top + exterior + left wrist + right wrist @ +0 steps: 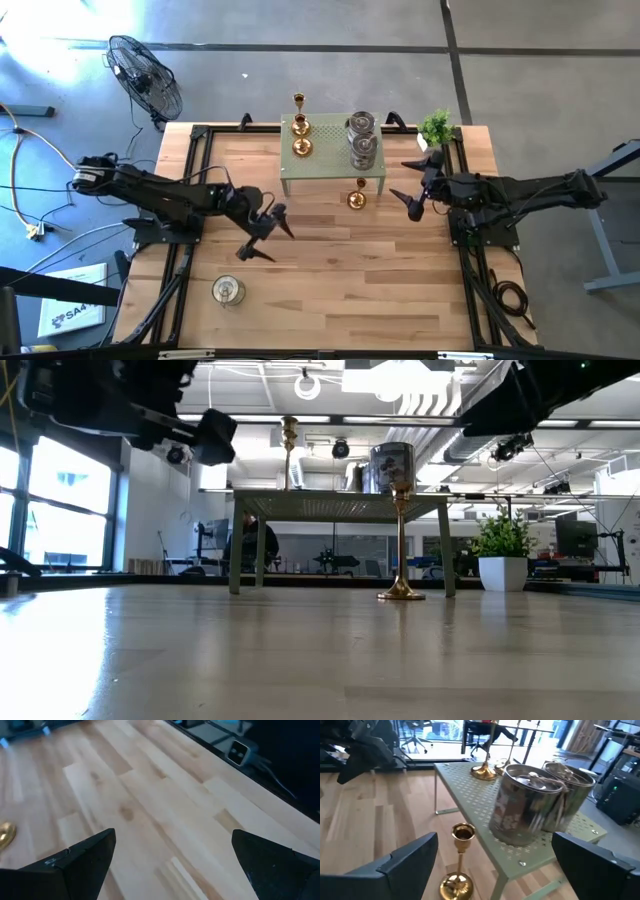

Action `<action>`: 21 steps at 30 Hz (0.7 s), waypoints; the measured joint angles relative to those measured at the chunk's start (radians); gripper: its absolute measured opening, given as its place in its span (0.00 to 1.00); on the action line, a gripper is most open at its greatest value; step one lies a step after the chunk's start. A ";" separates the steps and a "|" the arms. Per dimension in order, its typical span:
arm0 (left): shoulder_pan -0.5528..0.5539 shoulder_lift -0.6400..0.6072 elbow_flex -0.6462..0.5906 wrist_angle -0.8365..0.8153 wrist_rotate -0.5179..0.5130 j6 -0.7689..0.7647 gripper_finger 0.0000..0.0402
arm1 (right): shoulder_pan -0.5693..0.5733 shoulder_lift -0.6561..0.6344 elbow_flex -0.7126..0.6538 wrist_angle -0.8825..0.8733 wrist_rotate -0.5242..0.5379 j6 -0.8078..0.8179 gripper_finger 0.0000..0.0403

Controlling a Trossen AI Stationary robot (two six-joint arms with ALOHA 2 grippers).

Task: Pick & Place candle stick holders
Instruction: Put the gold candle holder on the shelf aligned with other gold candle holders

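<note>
Green stand (335, 172) holding two gold holders (300, 147) and two silver jars (362, 152), third gold holder (357, 199) just before it, right gripper (415, 188) released beside that, left gripper (266, 233) released further off, lone jar (228, 290) well apart.

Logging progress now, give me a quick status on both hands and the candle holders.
Left hand open, empty, mid-table. Right hand open beside gold holder on table. Two holders on green stand; lone jar near front. Nothing blocking.

Bare bench (330, 270) beneath my spread left pincer (264, 236), gold holder (357, 198) just ahead of my spread right pincer (417, 187), green stand (330, 160) crowded behind it.
</note>
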 joint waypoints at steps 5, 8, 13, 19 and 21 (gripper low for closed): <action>-0.079 0.000 0.011 0.001 -0.097 0.004 0.98 | 0.033 0.000 0.000 0.000 -0.009 0.003 0.96; -0.105 -0.001 0.013 0.000 -0.126 -0.002 0.98 | 0.052 0.000 0.000 0.000 -0.071 0.002 0.96; -0.111 -0.001 0.013 0.000 -0.125 -0.074 0.98 | 0.075 0.000 0.000 0.004 -0.270 0.008 0.96; -0.109 -0.001 0.013 0.000 -0.126 -0.159 0.98 | 0.116 0.000 0.000 0.008 -0.470 0.067 0.96; -0.109 -0.001 0.013 0.001 -0.122 -0.186 0.98 | 0.133 0.001 0.000 0.007 -0.501 0.082 0.96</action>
